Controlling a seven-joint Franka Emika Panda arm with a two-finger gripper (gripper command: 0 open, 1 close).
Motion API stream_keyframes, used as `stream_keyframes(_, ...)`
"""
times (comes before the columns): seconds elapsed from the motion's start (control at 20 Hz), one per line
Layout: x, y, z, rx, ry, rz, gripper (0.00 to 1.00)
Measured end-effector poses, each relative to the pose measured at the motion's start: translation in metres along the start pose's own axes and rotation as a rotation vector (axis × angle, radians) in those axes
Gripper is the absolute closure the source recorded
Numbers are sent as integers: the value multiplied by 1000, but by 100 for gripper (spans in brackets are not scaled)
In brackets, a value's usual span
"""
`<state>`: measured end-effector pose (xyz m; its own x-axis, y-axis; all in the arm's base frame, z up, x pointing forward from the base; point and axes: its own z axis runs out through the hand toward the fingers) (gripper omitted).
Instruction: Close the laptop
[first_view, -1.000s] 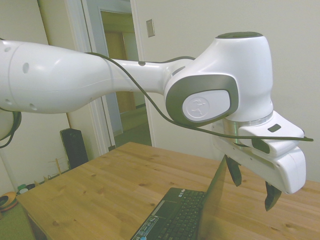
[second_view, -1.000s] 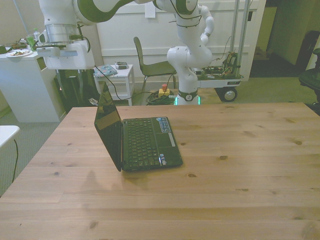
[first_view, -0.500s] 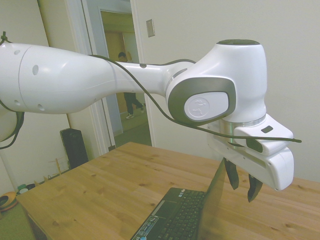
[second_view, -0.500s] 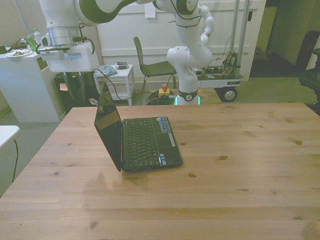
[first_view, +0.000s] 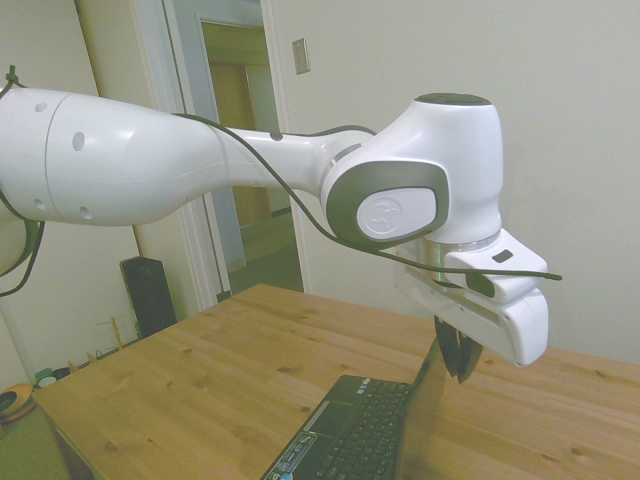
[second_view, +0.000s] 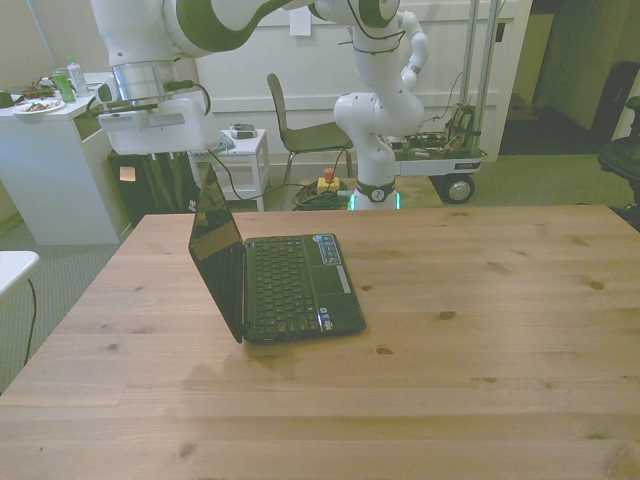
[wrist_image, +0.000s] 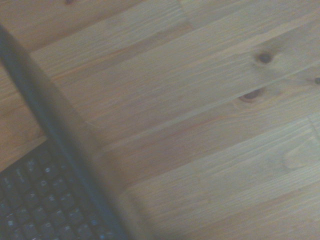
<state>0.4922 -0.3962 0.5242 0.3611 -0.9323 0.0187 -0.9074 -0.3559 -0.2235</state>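
The laptop (second_view: 290, 285) stands open on the wooden table (second_view: 480, 330), its black lid (second_view: 215, 250) upright toward the front view's left and its keyboard facing the front view's right. Blue-white stickers mark its palm rest. In the side view my gripper (first_view: 458, 355) is shut with nothing in it, and sits just behind the lid's top edge (first_view: 430, 375), close to it or touching. Its white hand (second_view: 152, 120) hangs above and behind the lid. The wrist view shows the blurred lid edge (wrist_image: 55, 135), some keys (wrist_image: 35, 205) and bare wood.
Behind the table stand a chair (second_view: 300, 125), a small white side table (second_view: 232, 150), my own arm's base (second_view: 375, 130) and a wheeled cart (second_view: 445, 160). A white counter (second_view: 50, 170) is at the front view's left. The side view shows a doorway (first_view: 245, 150).
The fingers have gone from wide apart to shut. The hand has shifted toward the lid's top edge, to the front view's right. The laptop has not moved.
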Motion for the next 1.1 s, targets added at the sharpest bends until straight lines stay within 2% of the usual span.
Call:
stream_keyframes(0.25, -41, -40, 13, -15, -10, -59, 100)
stream_keyframes(0.55, -114, -96, 67, -45, -56, -142, 100)
stream_keyframes(0.85, -165, -100, 127, -88, -117, -176, 100)
stream_keyframes(1.1, -165, -97, 132, -91, -118, -170, 100)
